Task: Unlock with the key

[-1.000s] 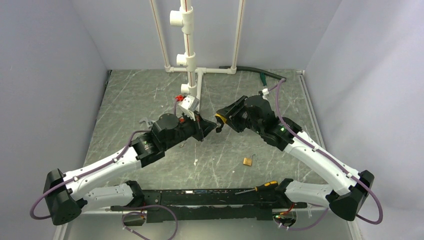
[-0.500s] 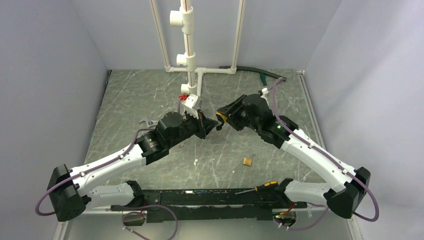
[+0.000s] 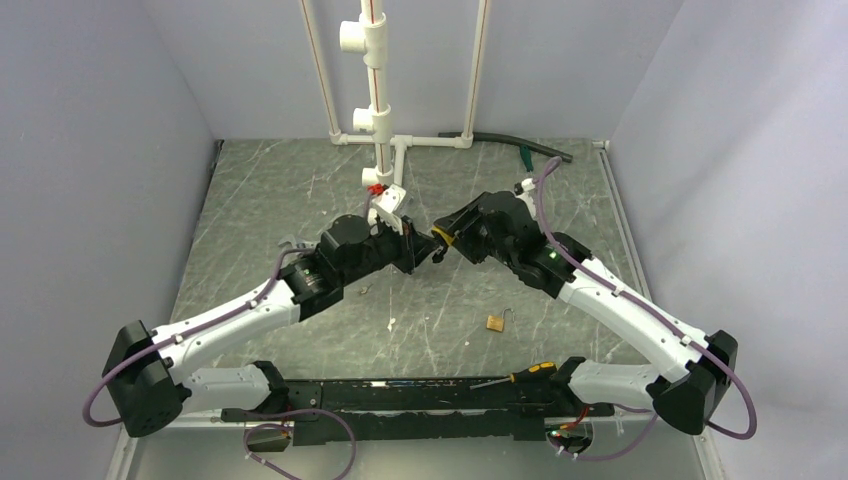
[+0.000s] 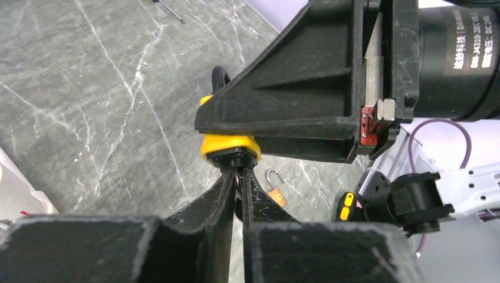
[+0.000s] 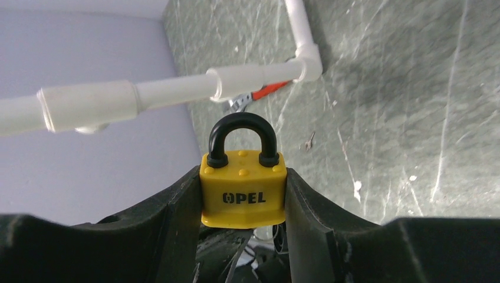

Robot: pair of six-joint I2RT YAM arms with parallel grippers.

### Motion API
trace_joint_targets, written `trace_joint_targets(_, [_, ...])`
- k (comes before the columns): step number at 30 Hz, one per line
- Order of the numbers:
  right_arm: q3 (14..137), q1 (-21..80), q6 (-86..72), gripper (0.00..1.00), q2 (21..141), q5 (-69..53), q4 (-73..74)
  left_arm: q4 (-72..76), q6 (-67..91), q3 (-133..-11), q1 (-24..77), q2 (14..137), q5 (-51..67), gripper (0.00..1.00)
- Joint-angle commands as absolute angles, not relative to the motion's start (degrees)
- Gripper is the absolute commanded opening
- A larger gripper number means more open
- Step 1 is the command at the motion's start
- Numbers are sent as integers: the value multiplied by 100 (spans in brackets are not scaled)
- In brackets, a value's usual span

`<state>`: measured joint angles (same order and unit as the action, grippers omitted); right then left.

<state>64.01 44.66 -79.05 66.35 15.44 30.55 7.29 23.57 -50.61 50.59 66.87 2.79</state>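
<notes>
My right gripper (image 5: pixel 243 197) is shut on the yellow padlock (image 5: pixel 243 188), fingers on both its sides, and holds it above the table. Its black shackle (image 5: pixel 242 132) sits closed in the body. In the top view the padlock (image 3: pixel 440 238) hangs between both grippers at mid-table. My left gripper (image 4: pixel 239 175) is shut on the small grey key (image 4: pixel 237 181), only a sliver of it showing between the fingers. The fingertips press against the padlock's underside (image 4: pixel 230 146); the key's tip is hidden there. In the top view the left gripper (image 3: pixel 418 250) meets the right gripper (image 3: pixel 447 240).
A small brass padlock (image 3: pixel 495 322) with an open shackle lies on the table in front of the grippers, also in the left wrist view (image 4: pixel 276 193). A black-and-yellow screwdriver (image 3: pixel 520 376) lies near the front rail. A white pipe frame (image 3: pixel 378 110) stands behind, with a black hose (image 3: pixel 515 145).
My left arm has reached further right and back, and its wrist has turned, keeping its fingertips at the padlock. The right arm has shifted slightly.
</notes>
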Motion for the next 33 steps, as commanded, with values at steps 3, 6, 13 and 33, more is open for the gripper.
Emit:
trace_joint_targets(3, [6765,4532,-7894,0,6359,929,2835,1038,1760,-5058,5010,6329,644,19])
trace_joint_targets(6, [6838,4518,-7853,0,6363,1017,2908,675,1569,-5031,5010,6144,802,23])
trace_joint_targets(13, [6862,4491,-7822,0,6359,1125,2929,248,1384,-4798,5010,5647,940,45])
trace_joint_targets(33, [6848,4491,-7822,0,6469,969,2812,648,1360,-4832,5014,5978,802,41])
